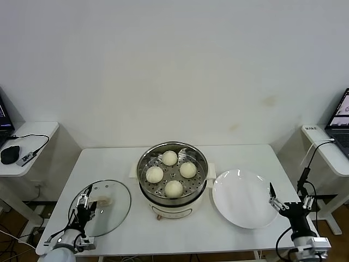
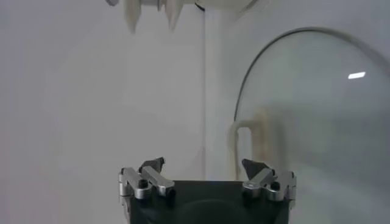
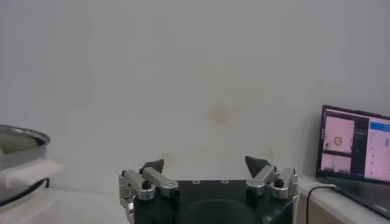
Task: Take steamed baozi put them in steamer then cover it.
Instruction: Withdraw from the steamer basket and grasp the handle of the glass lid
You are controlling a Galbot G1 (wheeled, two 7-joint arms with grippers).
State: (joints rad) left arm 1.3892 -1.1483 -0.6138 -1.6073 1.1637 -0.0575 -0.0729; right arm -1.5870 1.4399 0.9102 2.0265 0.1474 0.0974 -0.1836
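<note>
Steamed baozi (image 1: 170, 158): cream-white, plain
Steamer (image 1: 146, 177): shiny steel, perforated tray, cream-white base
Plate (image 1: 244, 198): white
Glass lid (image 1: 114, 204): clear, cream handle
Tabletop (image 1: 240, 155): white

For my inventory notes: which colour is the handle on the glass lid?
Cream-white. The handle on the glass lid shows best in the left wrist view.

A plain off-white wall (image 1: 174, 65) rises behind a white rectangular table (image 1: 109, 158), flanked by a white side desk (image 1: 32, 134) at the left holding a black mouse (image 1: 9, 154), and another white desk (image 1: 327, 150) at the right bearing an open laptop (image 1: 341, 123).
</note>
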